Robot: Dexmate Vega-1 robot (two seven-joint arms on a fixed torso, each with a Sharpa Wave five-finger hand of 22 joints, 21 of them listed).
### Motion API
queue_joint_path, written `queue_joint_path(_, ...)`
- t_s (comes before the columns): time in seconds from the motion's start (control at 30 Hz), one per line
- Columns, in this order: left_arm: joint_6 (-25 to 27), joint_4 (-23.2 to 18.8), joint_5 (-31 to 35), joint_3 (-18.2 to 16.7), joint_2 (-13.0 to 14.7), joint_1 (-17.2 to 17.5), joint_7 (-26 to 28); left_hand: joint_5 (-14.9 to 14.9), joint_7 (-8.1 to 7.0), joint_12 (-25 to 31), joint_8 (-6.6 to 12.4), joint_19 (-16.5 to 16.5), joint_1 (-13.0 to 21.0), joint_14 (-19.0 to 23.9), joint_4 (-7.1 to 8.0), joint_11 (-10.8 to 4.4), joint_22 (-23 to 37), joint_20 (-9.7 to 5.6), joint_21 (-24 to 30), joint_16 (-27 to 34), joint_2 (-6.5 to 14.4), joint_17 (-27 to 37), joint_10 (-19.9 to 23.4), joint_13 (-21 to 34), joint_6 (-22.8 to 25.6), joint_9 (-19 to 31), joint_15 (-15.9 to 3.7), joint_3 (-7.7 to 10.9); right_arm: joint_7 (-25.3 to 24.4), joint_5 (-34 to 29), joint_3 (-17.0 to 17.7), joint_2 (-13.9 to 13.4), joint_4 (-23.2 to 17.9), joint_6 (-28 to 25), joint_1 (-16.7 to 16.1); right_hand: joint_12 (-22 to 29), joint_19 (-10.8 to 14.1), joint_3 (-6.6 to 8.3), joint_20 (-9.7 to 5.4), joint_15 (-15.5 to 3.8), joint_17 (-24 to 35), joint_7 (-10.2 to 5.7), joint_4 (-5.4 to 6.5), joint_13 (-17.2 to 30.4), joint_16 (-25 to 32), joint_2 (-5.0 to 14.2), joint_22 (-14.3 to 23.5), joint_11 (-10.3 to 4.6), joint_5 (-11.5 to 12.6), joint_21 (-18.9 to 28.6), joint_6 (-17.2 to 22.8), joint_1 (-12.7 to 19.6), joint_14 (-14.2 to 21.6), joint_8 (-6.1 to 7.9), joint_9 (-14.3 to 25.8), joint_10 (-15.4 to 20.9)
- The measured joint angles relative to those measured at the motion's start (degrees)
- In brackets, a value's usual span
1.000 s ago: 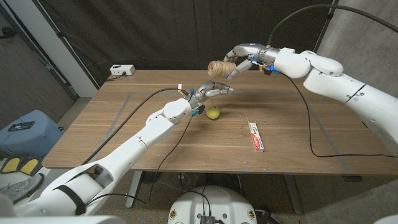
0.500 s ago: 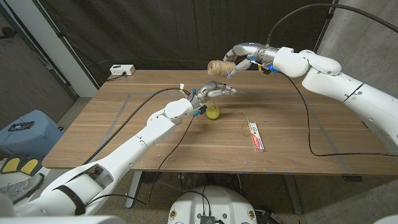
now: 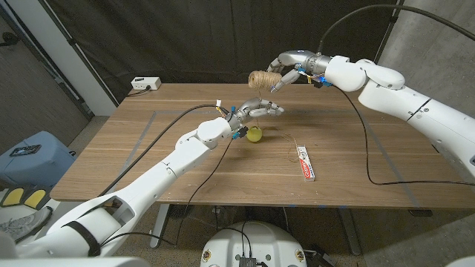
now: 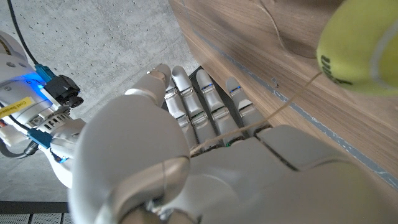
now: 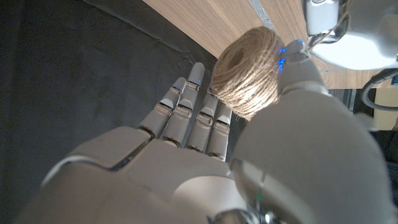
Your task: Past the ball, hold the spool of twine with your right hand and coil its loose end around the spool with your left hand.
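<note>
Twine spool [image 3: 259, 80] sits in my right hand [image 3: 286, 71], raised above the far side of the table [image 3: 148, 159], beyond the ball [image 3: 254, 134]; in the right wrist view the spool [image 5: 245, 71] is wedged between my thumb and my straightened fingers [image 5: 186, 118], which lie side by side against the wound cord, so that hand has it pinched fast. My left hand [image 3: 259, 110] hovers lower and nearer, just above the ball and a little short of the spool; its fingers [image 4: 205, 102] are stretched out and pressed close together in the left wrist view, and a thin strand of twine [image 4: 283, 106] runs taut across them toward the ball (whether the thumb actually nips that strand I cannot tell, since the back of the hand hides the contact). The yellow-green ball rests on the wood below my left hand, apart from it; it looms large and blurred in the left wrist view [image 4: 360, 50]. A loose length of twine [image 3: 291, 148] trails over the tabletop to the right of the ball, ending near a small red-and-white tube [image 3: 305, 163] lying flat; a black cable [image 3: 367, 156] loops across the table's right portion; a white box [image 3: 145, 84] stands at the far left corner.
</note>
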Motion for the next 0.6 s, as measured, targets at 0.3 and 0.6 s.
queue_joint_path(0.3,0.69,-0.51,0.00,0.39,0.21,-0.34,-0.67,0.00,0.19,0.00,0.00,0.11,0.20,-0.02,0.00,0.00,0.00,-0.11,0.00,0.00,0.20,-0.27,-0.01,0.26,0.19,0.00,-0.01,0.00,-0.35,-0.70,-0.54,0.51,0.62,-0.79,0.33,0.00,0.00,-0.16,0.00,0.02,0.27,0.20,-0.15,-0.02,0.00,0.00,0.00,-0.08,-0.01,0.00,0.20,0.00,0.16,0.03,0.06,0.19)
queue_joint_path(0.6,1.20,-0.90,0.06,0.90,0.29,-0.97,-1.17,0.00,0.19,0.00,0.00,0.11,0.20,-0.02,0.00,0.01,0.00,-0.11,0.00,0.00,0.20,-0.27,-0.01,0.53,0.19,0.00,-0.01,0.00,-0.94,-2.54,-1.33,1.09,0.87,-2.17,0.80,-0.02,0.23,-0.16,-0.23,0.02,0.27,0.21,-0.16,-0.05,0.00,0.00,0.00,-0.13,-0.19,0.00,0.21,0.00,0.16,0.06,0.08,0.24)
